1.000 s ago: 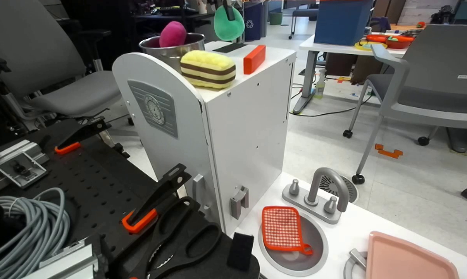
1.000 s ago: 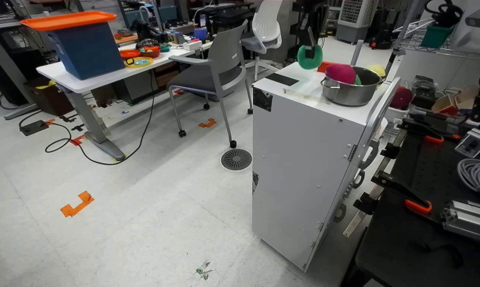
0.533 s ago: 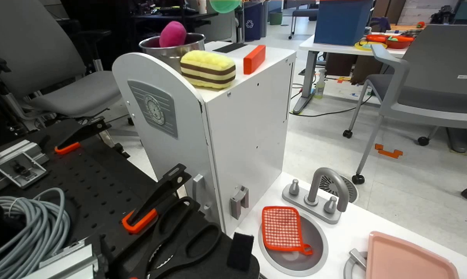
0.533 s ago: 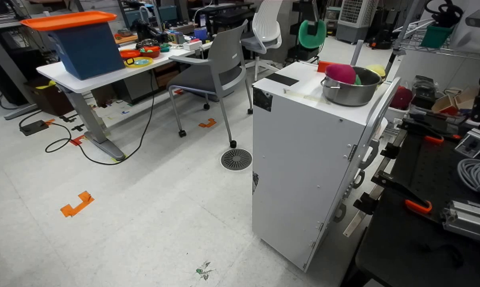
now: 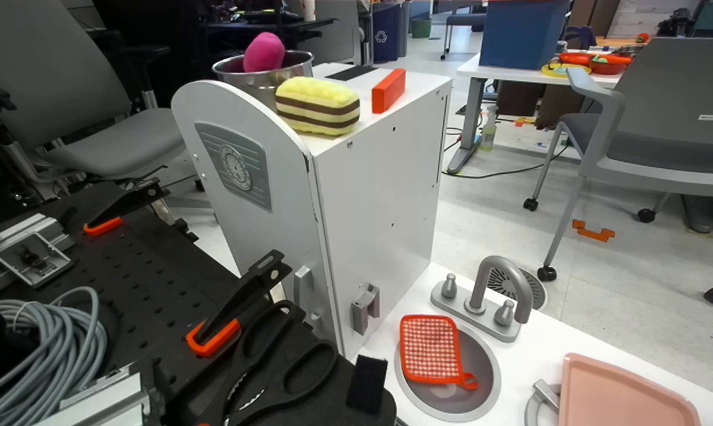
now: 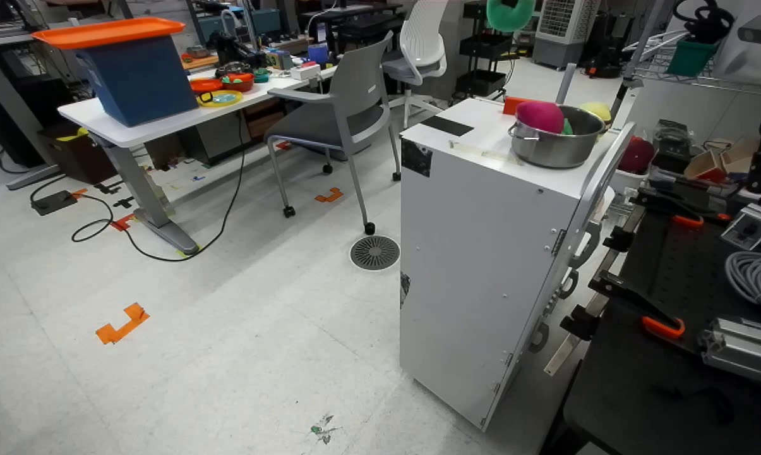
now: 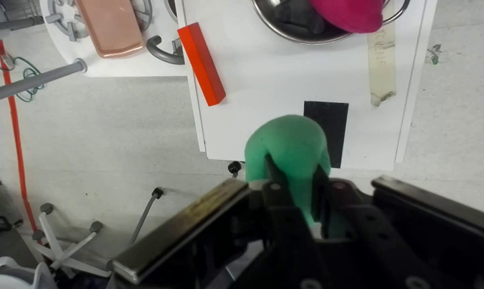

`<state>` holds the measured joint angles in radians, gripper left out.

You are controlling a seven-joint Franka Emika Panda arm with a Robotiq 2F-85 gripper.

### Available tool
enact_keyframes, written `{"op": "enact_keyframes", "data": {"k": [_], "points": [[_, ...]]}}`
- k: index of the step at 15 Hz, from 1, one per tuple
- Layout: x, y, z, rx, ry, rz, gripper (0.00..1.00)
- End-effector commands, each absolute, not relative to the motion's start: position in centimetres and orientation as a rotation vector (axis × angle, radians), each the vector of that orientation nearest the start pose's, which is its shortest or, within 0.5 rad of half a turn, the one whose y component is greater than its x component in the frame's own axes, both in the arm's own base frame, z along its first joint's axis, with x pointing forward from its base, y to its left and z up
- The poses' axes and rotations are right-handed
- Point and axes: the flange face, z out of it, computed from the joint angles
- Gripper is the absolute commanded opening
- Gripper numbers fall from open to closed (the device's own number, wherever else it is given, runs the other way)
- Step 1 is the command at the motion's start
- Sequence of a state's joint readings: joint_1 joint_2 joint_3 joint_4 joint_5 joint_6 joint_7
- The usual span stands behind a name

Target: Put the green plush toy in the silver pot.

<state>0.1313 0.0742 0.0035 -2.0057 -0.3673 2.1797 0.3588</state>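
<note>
Progress, as I read it: grasp and lift done, transfer and placement outstanding. My gripper [image 7: 293, 162] pinches the green plush toy [image 7: 292, 138], which bulges out around the grip; I judge the hold sound, though the contact faces are not visible. In an exterior view the toy hangs in the air, well apart from the silver pot [image 6: 554, 151] that stands on the white cabinet [image 6: 481, 265]. Left to do, in my judgement: travel over the pot, lower, release, withdraw. The pink ball [image 5: 264, 52] rises above the pot's rim, so the toy may need steering to the free side. Hard to make out: the wrist view cuts off the pot, and I cannot tell whether the dark shape [image 7: 300, 16] inside is an object or a reflection; nor can I identify the patch of green [image 6: 568, 127] beside the pink ball. The wrist view sets the toy against the black patch [image 7: 333, 128] at the cabinet's edge, but gives no height. In an exterior view, past the yellow striped block [image 5: 318, 106] near the pot, neither toy nor gripper comes into frame.
</note>
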Motion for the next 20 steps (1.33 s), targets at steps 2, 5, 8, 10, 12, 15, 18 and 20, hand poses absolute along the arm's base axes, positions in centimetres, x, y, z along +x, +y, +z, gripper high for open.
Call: {"op": "enact_keyframes", "data": {"k": [2, 5, 8, 10, 12, 15, 18, 20], "points": [[55.2, 7.1, 44.2, -3.415, 0.161, -0.369, 0.04], [54.1, 8.5, 44.1, -3.385, 0.088, -0.388, 0.04], [53.4, 9.2, 44.2, -3.371, 0.067, -0.411, 0.04], [53.1, 9.5, 44.2, -3.342, 0.008, -0.425, 0.04], [53.0, 9.9, 44.2, -3.281, -0.072, -0.454, 0.04], [52.9, 10.2, 44.1, -3.202, -0.149, -0.466, 0.04], [52.7, 10.1, 44.0, -3.179, -0.178, -0.437, 0.04], [52.2, 10.2, 44.1, -3.163, -0.220, -0.411, 0.04]]}}
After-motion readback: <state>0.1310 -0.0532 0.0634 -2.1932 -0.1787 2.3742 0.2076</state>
